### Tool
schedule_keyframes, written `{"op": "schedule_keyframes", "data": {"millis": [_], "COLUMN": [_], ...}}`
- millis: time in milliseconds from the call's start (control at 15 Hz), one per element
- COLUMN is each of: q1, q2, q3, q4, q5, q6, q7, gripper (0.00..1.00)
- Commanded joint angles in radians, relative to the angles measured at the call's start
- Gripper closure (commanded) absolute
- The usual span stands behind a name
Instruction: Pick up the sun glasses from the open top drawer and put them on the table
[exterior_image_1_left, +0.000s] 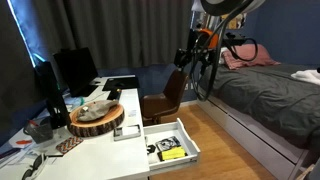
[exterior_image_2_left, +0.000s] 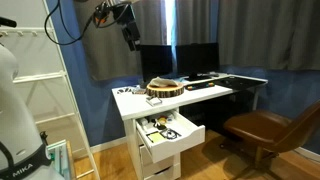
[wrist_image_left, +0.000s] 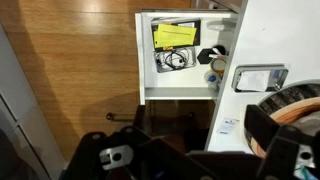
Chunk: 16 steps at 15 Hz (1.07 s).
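The top drawer (wrist_image_left: 144, 60) is a shallow white tray, pulled open from the white table (wrist_image_left: 268, 35); it shows in both exterior views (exterior_image_1_left: 190, 143) (exterior_image_2_left: 192, 131). In the wrist view a coiled cable (wrist_image_left: 172, 60), thin and black, lies in the drawer just below a flat yellow-and-black item (wrist_image_left: 175, 35). My gripper (wrist_image_left: 190, 150) hangs high above the floor and the drawer's front, well apart from the drawer. Its dark fingers stand wide apart and hold nothing. In the exterior views the gripper (exterior_image_1_left: 188, 55) (exterior_image_2_left: 130, 35) is high in the air.
A round wooden slab (exterior_image_1_left: 97, 118) (exterior_image_2_left: 166, 88) lies on the table beside monitors (exterior_image_1_left: 72, 68) and small clutter. A brown chair (exterior_image_1_left: 165, 100) (exterior_image_2_left: 262, 128) stands at the desk. A bed (exterior_image_1_left: 265, 95) and a white ladder shelf (exterior_image_2_left: 45, 100) flank the wooden floor.
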Motion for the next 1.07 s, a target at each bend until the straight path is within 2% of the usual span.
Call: {"op": "schedule_keyframes", "data": {"millis": [0,667,1000], "q1": [0.011,0.011,0.043], "q2": [0.002,0.002,0.170], "q3": [-0.010,-0.010,-0.002], "q4": [0.002,0.002,0.106], "q5": [-0.008,-0.008,-0.132], "q6": [-0.003,-0.003,0.006], "q7": [0.006,0.006,-0.198], "gripper": [0.00,0.00,0.00]}}
